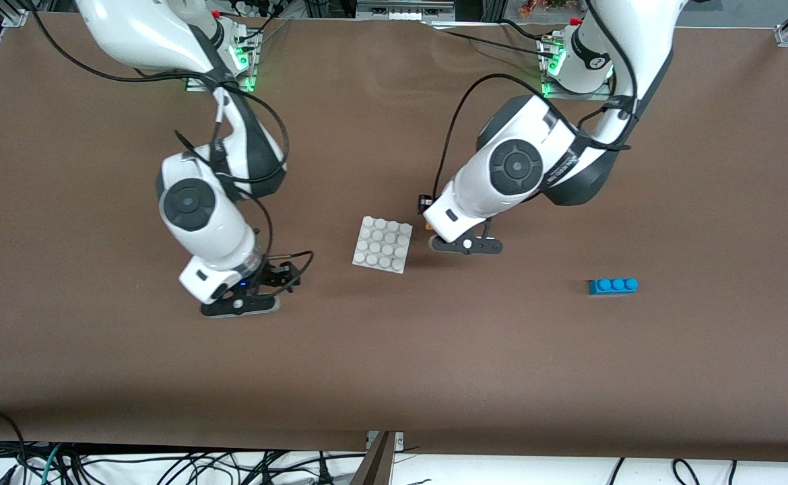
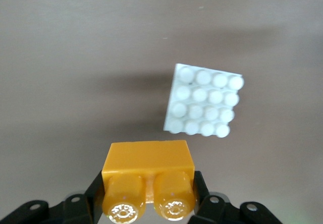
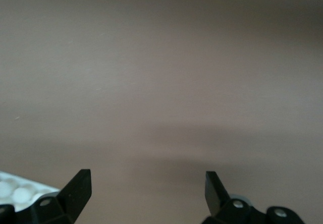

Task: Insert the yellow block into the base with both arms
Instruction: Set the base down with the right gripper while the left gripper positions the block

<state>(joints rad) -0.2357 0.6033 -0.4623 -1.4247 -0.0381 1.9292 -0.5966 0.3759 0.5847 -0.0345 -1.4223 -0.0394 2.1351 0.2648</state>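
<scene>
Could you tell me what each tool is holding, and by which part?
The left tool grips the yellow block by its two short ends; the right tool is open and empty.

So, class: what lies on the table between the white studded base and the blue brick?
Only bare brown tabletop lies there; the left gripper, holding the yellow block, hangs over it beside the base. The front view shows this stretch up to the blue brick.
</scene>
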